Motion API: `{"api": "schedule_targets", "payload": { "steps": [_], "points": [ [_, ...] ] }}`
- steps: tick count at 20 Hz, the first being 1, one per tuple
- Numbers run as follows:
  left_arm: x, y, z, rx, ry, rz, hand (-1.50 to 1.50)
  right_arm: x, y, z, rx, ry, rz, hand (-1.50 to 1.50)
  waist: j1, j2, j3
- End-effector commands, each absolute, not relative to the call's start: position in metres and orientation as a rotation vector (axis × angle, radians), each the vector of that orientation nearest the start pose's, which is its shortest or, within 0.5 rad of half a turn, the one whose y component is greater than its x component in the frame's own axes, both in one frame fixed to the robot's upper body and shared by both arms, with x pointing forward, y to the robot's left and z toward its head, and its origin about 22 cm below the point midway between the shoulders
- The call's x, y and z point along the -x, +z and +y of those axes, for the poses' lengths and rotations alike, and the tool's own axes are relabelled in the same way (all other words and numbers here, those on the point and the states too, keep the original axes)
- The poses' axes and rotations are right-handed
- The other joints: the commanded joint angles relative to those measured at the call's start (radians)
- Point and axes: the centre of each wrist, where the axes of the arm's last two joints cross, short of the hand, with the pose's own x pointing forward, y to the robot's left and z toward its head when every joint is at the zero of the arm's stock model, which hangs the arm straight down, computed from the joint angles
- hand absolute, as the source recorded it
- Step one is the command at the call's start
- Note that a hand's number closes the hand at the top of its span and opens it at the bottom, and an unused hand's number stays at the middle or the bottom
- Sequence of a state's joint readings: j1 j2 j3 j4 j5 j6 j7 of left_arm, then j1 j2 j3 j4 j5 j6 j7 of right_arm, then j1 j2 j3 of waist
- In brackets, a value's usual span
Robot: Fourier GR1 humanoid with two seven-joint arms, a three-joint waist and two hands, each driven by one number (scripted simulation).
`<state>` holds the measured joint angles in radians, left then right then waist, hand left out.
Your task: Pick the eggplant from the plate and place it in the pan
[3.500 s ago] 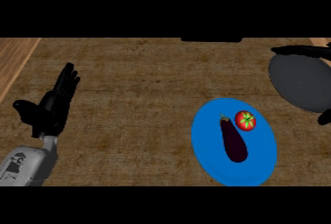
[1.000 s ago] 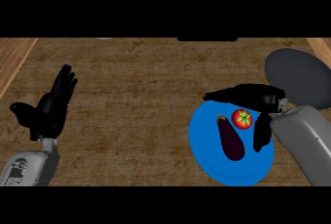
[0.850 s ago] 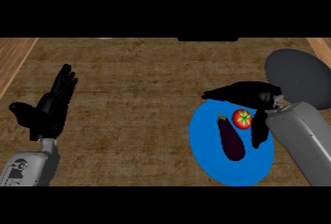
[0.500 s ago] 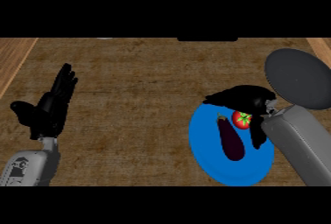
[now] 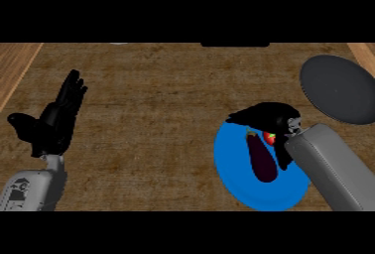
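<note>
Wide bare stretch of counter (image 5: 161, 94) between the two arms, and the dark pan (image 5: 341, 89) sits hard against the right edge. The eggplant (image 5: 261, 158) lies on the blue plate (image 5: 238, 176), long axis running near to far, stem end pointing away. The right hand (image 5: 267, 116) hangs over the plate's far rim, fingers curled and holding nothing, partly hiding a tomato (image 5: 270, 138). Left hand (image 5: 55, 124) rests open at the left, fingers up.
</note>
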<state>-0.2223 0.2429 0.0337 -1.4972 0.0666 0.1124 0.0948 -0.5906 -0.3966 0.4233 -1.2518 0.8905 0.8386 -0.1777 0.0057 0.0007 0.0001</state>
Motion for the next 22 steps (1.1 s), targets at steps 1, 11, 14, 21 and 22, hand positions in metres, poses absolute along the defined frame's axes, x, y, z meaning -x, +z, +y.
{"api": "schedule_targets", "payload": {
  "steps": [1, 11, 14, 21, 22],
  "points": [
    [-0.288, 0.055, 0.283, -0.202, -0.038, -1.624, 0.0, -0.336, 0.067, -0.169, 0.238, 1.988, -0.924, -1.5, -0.003, -0.001, 0.0],
    [-0.297, 0.046, 0.27, -0.199, -0.049, -1.613, 0.0, -0.354, 0.03, -0.178, 0.212, 2.045, -0.818, -1.5, 0.0, 0.0, 0.0],
    [-0.284, 0.029, 0.272, -0.216, -0.065, -1.611, 0.0, -0.342, 0.027, -0.192, 0.175, 2.061, -0.818, 1.5, -0.002, 0.0, 0.0],
    [-0.29, 0.04, 0.279, -0.209, -0.046, -1.602, 0.0, -0.339, 0.029, -0.17, 0.123, 2.141, -0.911, 1.5, 0.001, -0.001, 0.0],
    [-0.295, 0.052, 0.269, -0.171, -0.046, -1.611, 0.0, -0.334, 0.007, -0.187, 0.107, 2.12, -0.933, 1.5, 0.002, 0.0, 0.0]
  ]
}}
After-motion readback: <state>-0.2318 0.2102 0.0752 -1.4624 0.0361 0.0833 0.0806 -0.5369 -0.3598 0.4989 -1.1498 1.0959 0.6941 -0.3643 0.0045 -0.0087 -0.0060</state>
